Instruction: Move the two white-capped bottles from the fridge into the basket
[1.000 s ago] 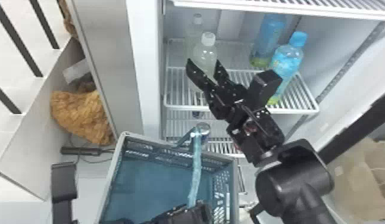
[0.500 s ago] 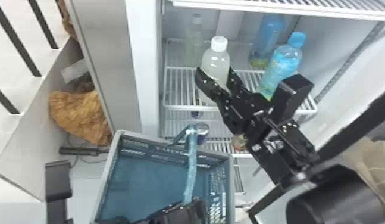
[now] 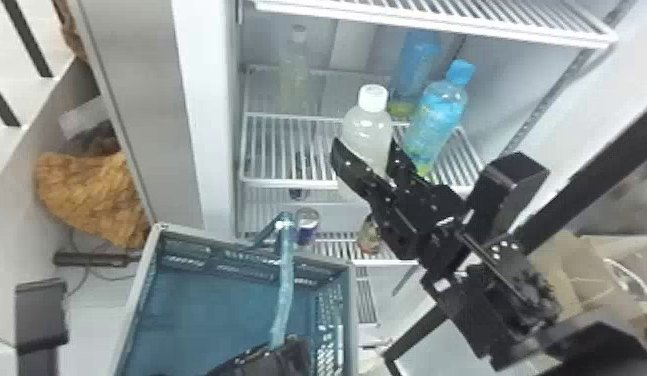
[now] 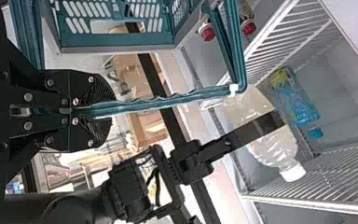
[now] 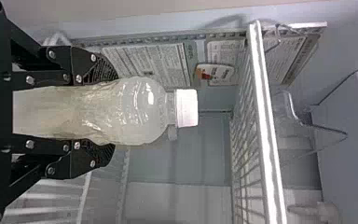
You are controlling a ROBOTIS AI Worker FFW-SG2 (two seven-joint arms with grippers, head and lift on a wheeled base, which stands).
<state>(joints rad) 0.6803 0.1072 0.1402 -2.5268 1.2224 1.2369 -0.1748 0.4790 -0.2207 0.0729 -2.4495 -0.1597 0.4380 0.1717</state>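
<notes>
In the head view my right gripper (image 3: 364,157) is closed around a white-capped bottle (image 3: 367,127), upright at the shelf's front edge. In the right wrist view, the gripper (image 5: 100,112) has its fingers pressed on both sides of that bottle (image 5: 135,112), below the cap. The other white-capped bottle (image 3: 294,75) stands at the shelf's back left. At the bottom, my left gripper (image 3: 287,345) holds the handle of the teal basket (image 3: 354,300); in the left wrist view, the gripper (image 4: 91,111) is shut on the handle (image 4: 168,100).
Two blue bottles (image 3: 437,110) stand on the right of the shelf (image 3: 277,150), close to the right gripper. A wire shelf (image 3: 437,20) hangs above. Cans (image 3: 307,225) sit lower down. The fridge's left wall (image 3: 207,100) borders the opening, and cardboard boxes (image 3: 587,270) are at right.
My right gripper has closed on the front white-capped bottle and drawn it forward and to the right, off its earlier place. The left gripper and basket have barely moved.
</notes>
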